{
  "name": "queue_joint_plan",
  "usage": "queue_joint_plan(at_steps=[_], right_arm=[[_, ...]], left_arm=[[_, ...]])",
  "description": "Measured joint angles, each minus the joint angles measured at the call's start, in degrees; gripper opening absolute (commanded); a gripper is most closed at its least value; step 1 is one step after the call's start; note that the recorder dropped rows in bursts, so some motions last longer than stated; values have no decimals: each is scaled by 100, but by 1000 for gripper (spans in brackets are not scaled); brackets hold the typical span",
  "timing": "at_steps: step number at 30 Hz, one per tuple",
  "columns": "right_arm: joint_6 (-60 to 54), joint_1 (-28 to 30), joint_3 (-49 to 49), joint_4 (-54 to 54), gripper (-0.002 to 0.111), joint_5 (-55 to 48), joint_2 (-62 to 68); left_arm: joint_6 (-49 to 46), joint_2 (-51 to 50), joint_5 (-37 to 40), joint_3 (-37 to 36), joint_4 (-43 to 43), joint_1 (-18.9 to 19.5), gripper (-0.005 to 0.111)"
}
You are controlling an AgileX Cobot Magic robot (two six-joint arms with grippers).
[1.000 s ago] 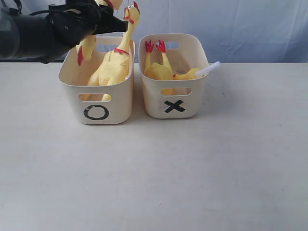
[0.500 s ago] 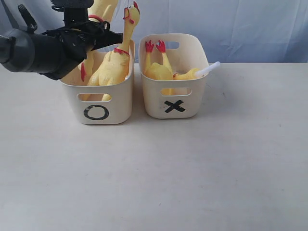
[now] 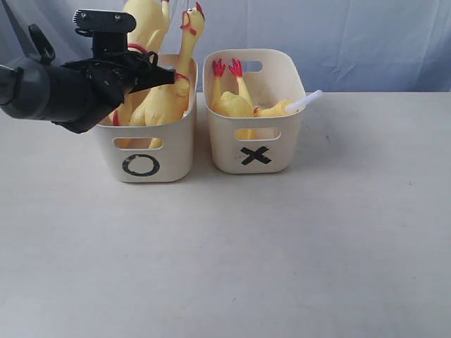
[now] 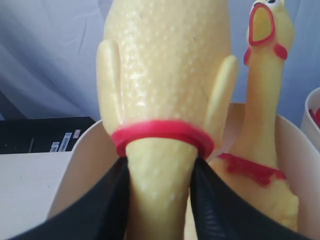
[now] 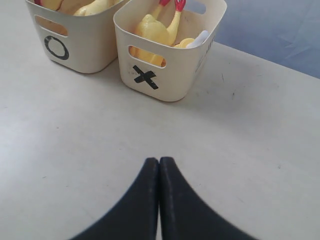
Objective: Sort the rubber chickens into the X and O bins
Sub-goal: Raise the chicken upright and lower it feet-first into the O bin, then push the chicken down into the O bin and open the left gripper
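My left gripper [image 4: 160, 167] is shut on the neck of a yellow rubber chicken [image 4: 165, 65], just below its red neck band. The chicken hangs head down over the O bin [image 3: 176, 151], with its body [image 3: 144, 21] sticking up above the gripper [image 3: 158, 70]. A second chicken [image 3: 168, 95] leans in the O bin, head up by the right wall. The X bin [image 3: 282, 151] holds a chicken [image 3: 231, 102] lying feet up. My right gripper [image 5: 159, 162] is shut and empty, high over the table in front of the X bin [image 5: 175, 75].
The two bins stand side by side at the back of the white table [image 3: 225, 253], O on the left. A white tube-like piece [image 3: 306, 101] pokes over the X bin's right rim. A blue-grey curtain [image 3: 366, 35] hangs behind.
My left arm has come down and drawn back to the left with the chicken. The held chicken's body now stands upright above the O bin, its neck end lower inside it.
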State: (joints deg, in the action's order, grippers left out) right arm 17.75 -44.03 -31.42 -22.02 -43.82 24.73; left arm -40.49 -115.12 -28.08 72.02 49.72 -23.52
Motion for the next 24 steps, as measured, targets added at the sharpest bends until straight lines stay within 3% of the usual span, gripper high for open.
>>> queue_joint_plan(at_steps=[24], right_arm=[[0,0,0,0,-1,0,0]], left_arm=[[0,-67,356,-413,205,0,0]])
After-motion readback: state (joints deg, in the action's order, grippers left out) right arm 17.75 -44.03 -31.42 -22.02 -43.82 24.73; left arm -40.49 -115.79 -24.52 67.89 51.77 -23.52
